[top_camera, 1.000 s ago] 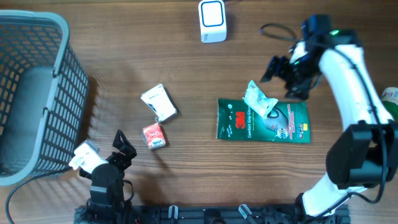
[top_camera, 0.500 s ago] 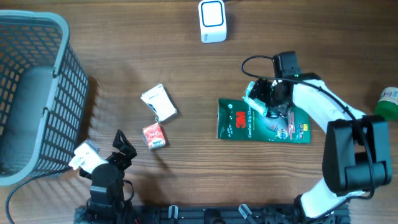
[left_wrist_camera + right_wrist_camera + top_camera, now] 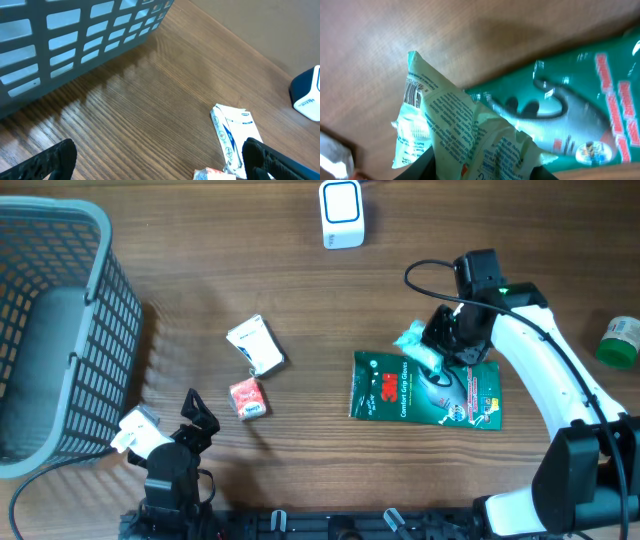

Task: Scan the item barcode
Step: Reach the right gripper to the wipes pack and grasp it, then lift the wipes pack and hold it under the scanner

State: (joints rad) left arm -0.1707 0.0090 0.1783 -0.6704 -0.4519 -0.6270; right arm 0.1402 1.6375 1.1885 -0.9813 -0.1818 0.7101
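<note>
**Item.** The pouch (image 3: 413,345), pale green with printed text, sits over the middle of the 3M glove package's upper edge, right of the table (image 3: 300,290) centre. Whether it has cleared the package cannot be told from overhead. In the right wrist view its long axis runs diagonally from a pointed upper-left corner down to the lower right. The barcode (image 3: 412,92) is printed near that upper-left corner, on the face turned toward the wrist camera.

**Right gripper.** The right gripper (image 3: 442,345) is clamped on the pouch. The wrist view shows the lower end of the pouch filling the gap between the two fingers, so the barcode end projects away from them.

**Governing relation.** The scanner (image 3: 342,213) stands at the far edge of the table, well apart from the pouch, up and to the left of it in the overhead view. The right arm is the nearer arm by a clear margin. The coming move likely calls for carrying the pouch that way and turning the barcode face toward the scanner window.

**Left gripper.** The left gripper (image 3: 200,412) rests at the near edge with jaws fully apart, holding nothing, just beside a red packet (image 3: 247,398) and near a white packet (image 3: 255,345).
</note>
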